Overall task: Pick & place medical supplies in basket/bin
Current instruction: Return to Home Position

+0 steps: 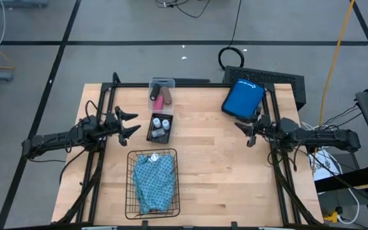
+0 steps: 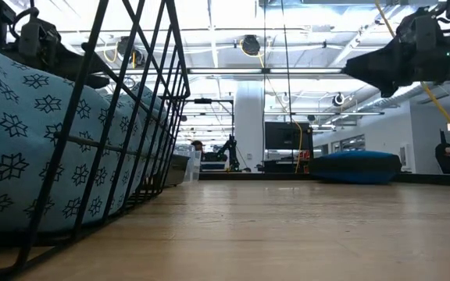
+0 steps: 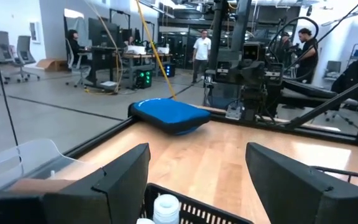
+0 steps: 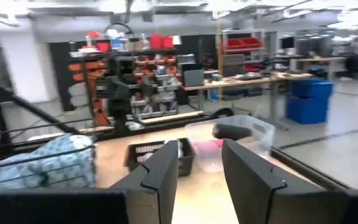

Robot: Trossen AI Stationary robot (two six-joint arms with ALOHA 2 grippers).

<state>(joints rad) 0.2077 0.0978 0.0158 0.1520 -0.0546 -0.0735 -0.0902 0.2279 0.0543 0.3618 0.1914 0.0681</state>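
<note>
High view: my left pincer, fingers apart, hangs just beside the black tray of vials, with the wire basket holding the cloth on my own side of the table and nearer this arm than my right pincer, also apart, opposite

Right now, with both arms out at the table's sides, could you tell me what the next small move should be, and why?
Probably draw both arms back to their rest pose. The left gripper and right gripper are open, empty and touching nothing. The teal cloth lies in the basket, the rolls in the clear box, and the vials in the black tray.
</note>
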